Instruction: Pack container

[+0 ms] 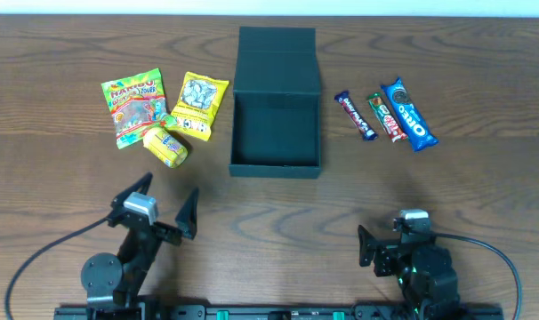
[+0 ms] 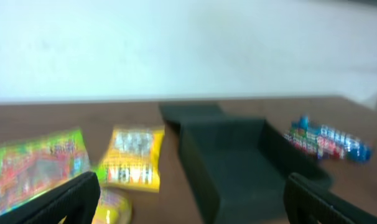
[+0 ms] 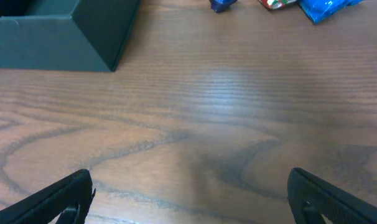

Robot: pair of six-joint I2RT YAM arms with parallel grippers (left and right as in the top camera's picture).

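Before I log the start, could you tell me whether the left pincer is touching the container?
Apart. The overhead view shows a stretch of table between the open left pincer and the container.

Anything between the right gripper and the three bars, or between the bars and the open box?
Nothing visible. Only bare table separates the open right gripper from the three bars, and the bars from the container beside them. Its lid is folded back and the inside is empty.

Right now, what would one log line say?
dark teal cardboard box: open, empty | snack packets: outside | left pincer: open | right pincer: open
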